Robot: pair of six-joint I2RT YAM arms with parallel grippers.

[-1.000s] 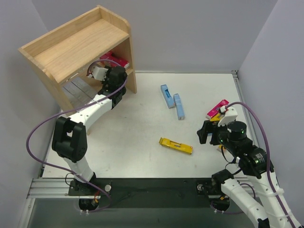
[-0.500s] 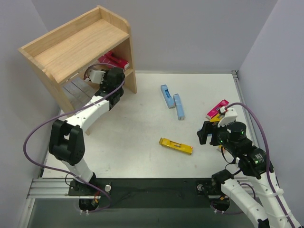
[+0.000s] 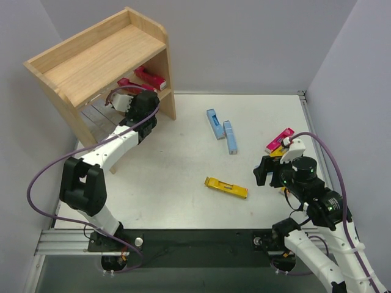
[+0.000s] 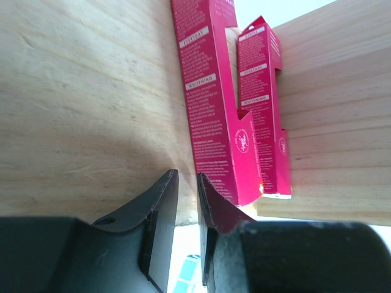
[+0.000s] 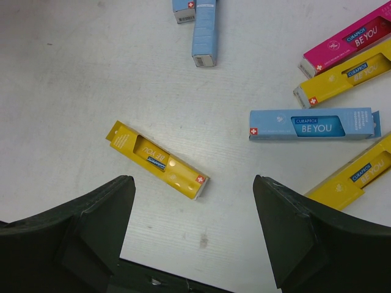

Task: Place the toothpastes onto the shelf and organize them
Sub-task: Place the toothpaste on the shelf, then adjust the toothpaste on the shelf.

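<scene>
2 magenta cartons [image 4: 211, 104], white lettering, on wooden shelf [image 4: 79, 91], left gripper [image 4: 186, 177] nearly closed, empty, right gripper [image 5: 192, 181] spread wide

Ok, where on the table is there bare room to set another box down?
Widest bare patch: table centre, between the left arm, the light blue cartons and the yellow carton. The shelf has a bare top tier too. Crowded: right edge, around the magenta carton near the right claw.

The left hand [image 4: 185, 178] has backed leftward from the magenta cartons [image 4: 211, 110], its jaws drawn together.
</scene>
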